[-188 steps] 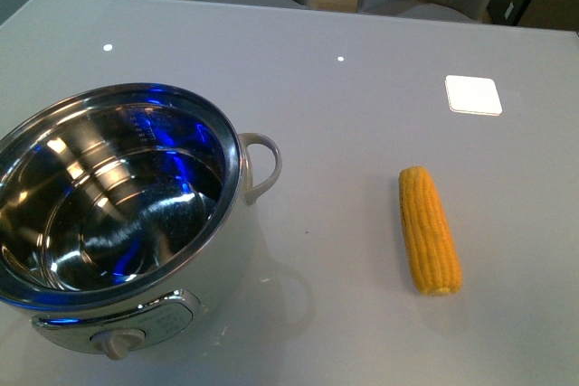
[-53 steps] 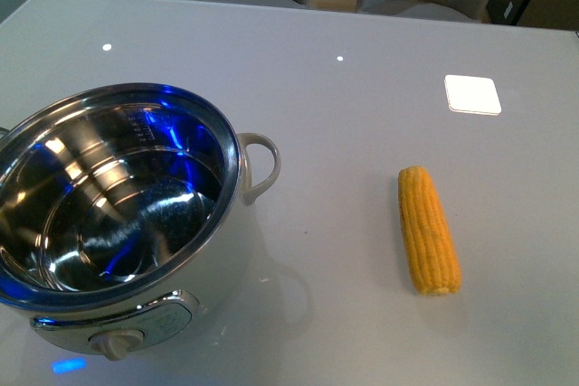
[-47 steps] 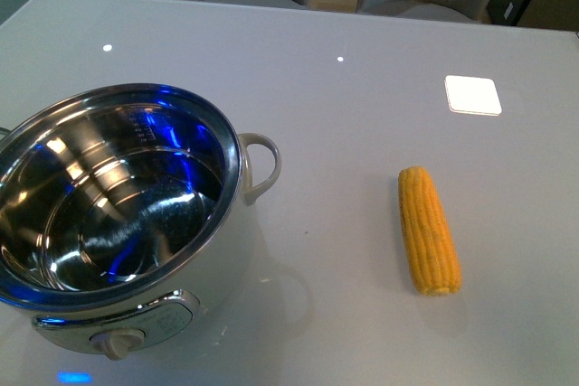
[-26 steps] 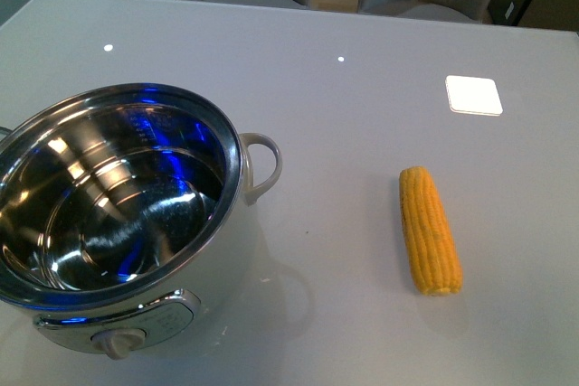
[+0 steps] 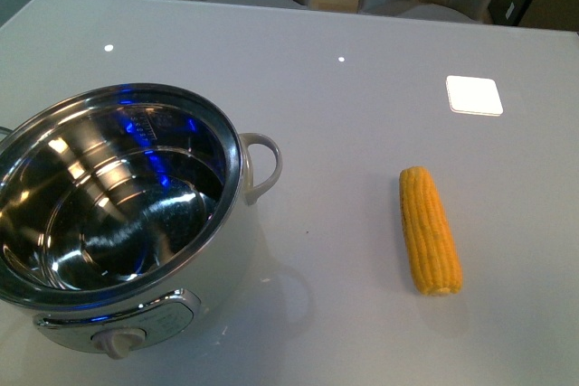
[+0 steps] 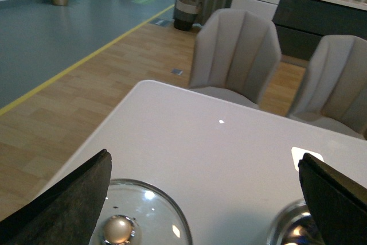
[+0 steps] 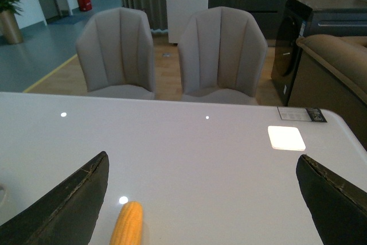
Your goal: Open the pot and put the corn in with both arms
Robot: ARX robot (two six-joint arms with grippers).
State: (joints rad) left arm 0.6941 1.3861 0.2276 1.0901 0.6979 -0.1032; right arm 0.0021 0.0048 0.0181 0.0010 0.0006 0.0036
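The pot (image 5: 109,214) stands uncovered and empty; the corn (image 5: 430,230) lies well to its right. My left gripper (image 6: 203,159) and right gripper (image 7: 202,159) gape wide, holding nothing. Probably its lid (image 6: 150,210) lies near my left one.

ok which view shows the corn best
The front view: the whole corn lies in the open on the table, visible end to end. The right wrist view catches only one end of the corn, cut off by the frame. The left wrist view does not show it.

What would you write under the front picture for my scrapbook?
An open, empty pot sits on a grey table, with the corn lying apart on its right.
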